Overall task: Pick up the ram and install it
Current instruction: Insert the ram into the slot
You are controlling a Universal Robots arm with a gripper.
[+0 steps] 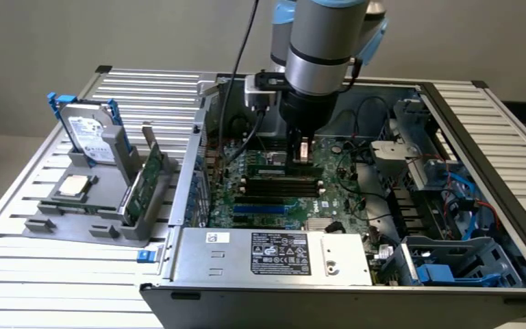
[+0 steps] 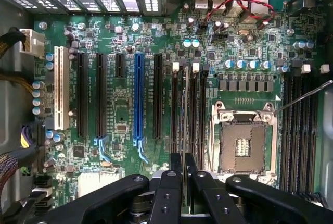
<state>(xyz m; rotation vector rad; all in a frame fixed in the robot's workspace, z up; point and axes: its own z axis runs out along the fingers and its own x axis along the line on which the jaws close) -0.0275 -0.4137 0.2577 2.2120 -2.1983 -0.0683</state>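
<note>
My gripper [image 1: 304,152] hangs inside the open computer case, just above the motherboard [image 1: 336,192]. It is shut on the ram [image 2: 184,130], a thin green stick seen edge-on between the two black fingers [image 2: 169,187]. The ram [image 1: 304,149] stands upright over the black memory slots [image 2: 187,109] beside the processor socket [image 2: 243,143], lined up along them. I cannot tell whether its lower edge touches a slot. The black memory slots [image 1: 281,184] lie just in front of the gripper in the exterior view.
A grey holder [image 1: 80,219] at the exterior view's left carries a silver hard drive with blue rails [image 1: 90,130] and an upright green expansion card [image 1: 146,179]. The power supply [image 1: 272,253] fills the case front. Cables [image 1: 468,192] and drive bays crowd the case's right.
</note>
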